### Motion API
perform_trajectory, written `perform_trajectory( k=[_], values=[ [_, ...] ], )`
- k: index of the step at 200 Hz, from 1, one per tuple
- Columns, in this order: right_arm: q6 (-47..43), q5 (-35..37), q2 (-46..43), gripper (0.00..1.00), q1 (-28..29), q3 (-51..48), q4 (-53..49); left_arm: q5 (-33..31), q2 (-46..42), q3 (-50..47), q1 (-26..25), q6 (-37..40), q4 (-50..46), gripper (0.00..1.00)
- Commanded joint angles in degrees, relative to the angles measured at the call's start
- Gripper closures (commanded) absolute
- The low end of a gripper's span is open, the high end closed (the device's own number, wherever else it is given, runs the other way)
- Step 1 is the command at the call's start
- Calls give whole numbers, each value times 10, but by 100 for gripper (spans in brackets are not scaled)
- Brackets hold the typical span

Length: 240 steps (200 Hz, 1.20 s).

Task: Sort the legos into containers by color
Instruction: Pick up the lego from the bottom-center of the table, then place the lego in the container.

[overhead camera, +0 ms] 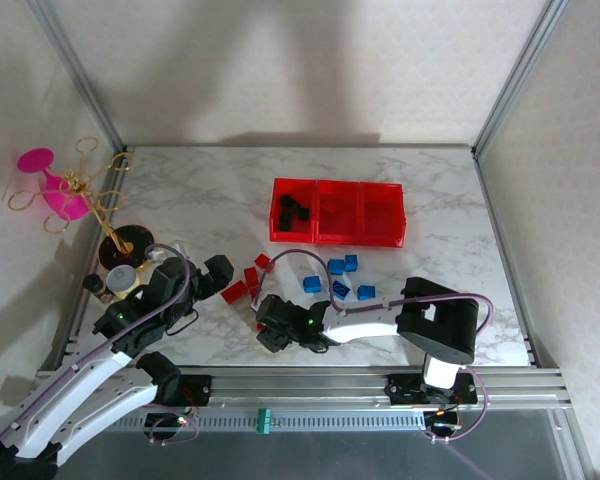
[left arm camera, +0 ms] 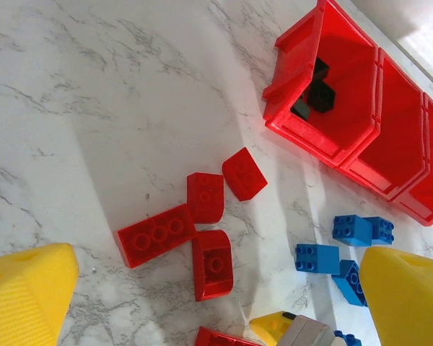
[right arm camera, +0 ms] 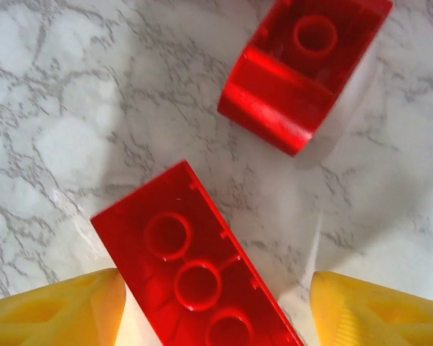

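Note:
The containers (overhead camera: 337, 212) are three joined red bins at mid-table; black legos (left arm camera: 314, 94) lie in the left bin. Loose red legos (overhead camera: 242, 284) and blue legos (overhead camera: 342, 280) lie in front of the bins. My right gripper (right arm camera: 215, 303) is low over the table, open, astride a long red brick (right arm camera: 195, 267) lying studs-down. The left finger (right arm camera: 65, 310) is almost against the brick and the right finger (right arm camera: 375, 310) stands apart. Another red brick (right arm camera: 296, 72) lies just beyond. My left gripper (left arm camera: 216, 303) hovers wide open above several red bricks (left arm camera: 213, 263).
A pink goblet (overhead camera: 52, 190) and a gold stand (overhead camera: 98, 195) sit at the far left, with a dark round dish (overhead camera: 123, 245) and small jars (overhead camera: 120, 280) beside my left arm. The right gripper's fingertip (left arm camera: 274, 328) shows at the bottom of the left wrist view.

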Motion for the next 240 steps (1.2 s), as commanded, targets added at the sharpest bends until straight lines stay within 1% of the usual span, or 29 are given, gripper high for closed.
perform_trajectory(
  k=[1, 55, 85, 122, 150, 175, 191, 207, 221, 240],
  values=[
    [-11, -5, 14, 36, -6, 11, 9, -17, -4, -5, 0, -10, -13, 0],
    [-13, -10, 12, 51, -11, 14, 2, -22, -2, -2, 0, -10, -14, 0],
    [-7, -13, 0, 61, -11, 11, 1, -16, -2, -3, 0, -11, -7, 0],
    [13, -12, -36, 67, -12, 6, -12, -12, 2, 5, 0, -11, -6, 0],
    [30, -17, -81, 68, -23, -6, -21, -10, 3, 11, 0, -7, -1, 0],
    [45, -21, -129, 68, -45, -8, -41, -6, 13, 24, 0, 1, 8, 0],
    [62, -12, -162, 70, -70, -4, -60, -2, 24, 32, 0, 8, 18, 1],
    [86, -12, -183, 75, -114, 8, -87, 1, 37, 42, 0, 15, 26, 0],
    [89, -22, -197, 73, -155, 17, -100, 7, 50, 46, 0, 24, 42, 0],
    [88, 10, -197, 72, -196, 32, -115, 17, 71, 52, 0, 36, 68, 0]
  ],
)
